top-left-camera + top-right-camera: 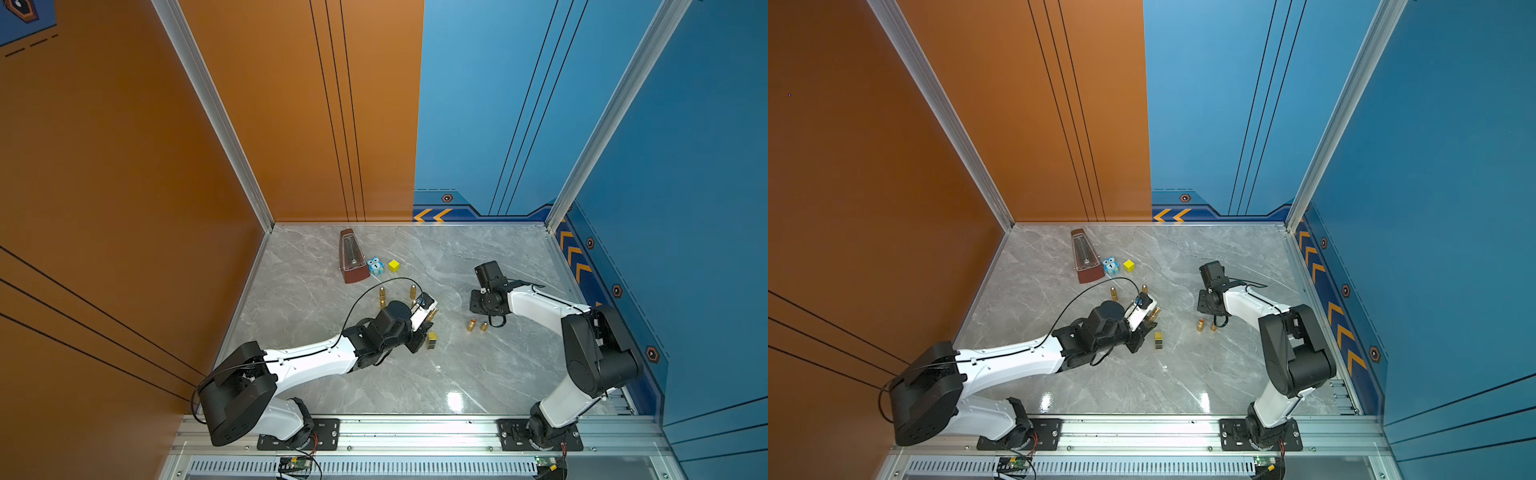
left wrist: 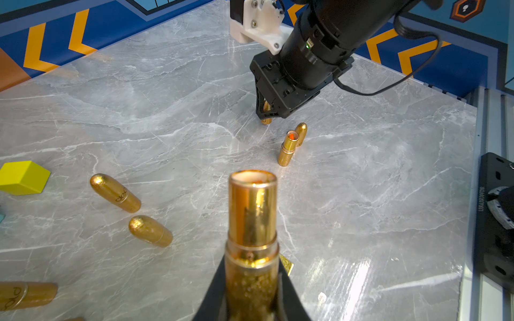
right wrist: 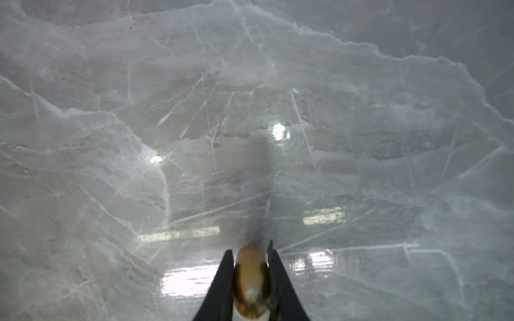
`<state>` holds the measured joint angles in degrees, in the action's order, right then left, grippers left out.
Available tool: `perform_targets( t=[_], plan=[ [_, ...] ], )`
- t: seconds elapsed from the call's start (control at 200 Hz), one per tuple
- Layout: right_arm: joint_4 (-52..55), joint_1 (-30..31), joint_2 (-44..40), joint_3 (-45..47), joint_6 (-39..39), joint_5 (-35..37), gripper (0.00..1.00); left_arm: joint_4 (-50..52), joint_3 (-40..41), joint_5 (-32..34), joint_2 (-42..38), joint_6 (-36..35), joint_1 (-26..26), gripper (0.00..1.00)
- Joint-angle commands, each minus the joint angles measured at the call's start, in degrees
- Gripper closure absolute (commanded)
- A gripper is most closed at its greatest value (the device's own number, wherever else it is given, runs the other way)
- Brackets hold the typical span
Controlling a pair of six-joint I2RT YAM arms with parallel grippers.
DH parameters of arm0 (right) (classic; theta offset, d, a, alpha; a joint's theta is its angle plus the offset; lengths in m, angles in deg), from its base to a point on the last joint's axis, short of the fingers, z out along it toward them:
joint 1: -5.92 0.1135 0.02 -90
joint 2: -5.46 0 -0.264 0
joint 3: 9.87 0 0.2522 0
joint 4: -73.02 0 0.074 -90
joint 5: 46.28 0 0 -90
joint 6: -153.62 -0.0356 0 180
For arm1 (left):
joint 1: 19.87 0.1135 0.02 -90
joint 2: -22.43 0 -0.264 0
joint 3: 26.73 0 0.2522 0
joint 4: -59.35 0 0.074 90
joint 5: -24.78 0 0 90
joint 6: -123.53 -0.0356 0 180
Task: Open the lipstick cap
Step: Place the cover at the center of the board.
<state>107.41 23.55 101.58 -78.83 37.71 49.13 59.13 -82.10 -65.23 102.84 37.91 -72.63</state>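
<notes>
The left end effector (image 2: 251,266) pinches the lipstick body (image 2: 252,211), its mouth bare. At its 3 o'clock in both top views, the right end effector (image 3: 250,261) clamps the separated cap (image 3: 251,278) low over the tabletop (image 3: 111,111). Set the cap down softly before letting go, since it may roll. A spare lipstick (image 2: 115,192) bears cursive lettering, which is unreadable.
</notes>
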Motion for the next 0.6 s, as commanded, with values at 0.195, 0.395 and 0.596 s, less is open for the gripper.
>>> perform_targets(
  t=[0.195,0.395,0.596],
  plan=[
    [-2.31,-0.23,3.55,-2.66,-0.72,3.52,0.82,-1.28,-1.97,-0.44,1.49,0.45,1.16,1.00],
    [-2.07,-0.14,4.24,-2.90,-0.55,4.13,0.80,-1.25,-2.04,-0.74,1.77,0.46,1.33,1.00],
    [-2.01,0.22,4.24,-2.70,-0.72,4.00,0.73,-1.27,-1.91,-1.04,1.52,0.45,1.35,1.00]
  ],
)
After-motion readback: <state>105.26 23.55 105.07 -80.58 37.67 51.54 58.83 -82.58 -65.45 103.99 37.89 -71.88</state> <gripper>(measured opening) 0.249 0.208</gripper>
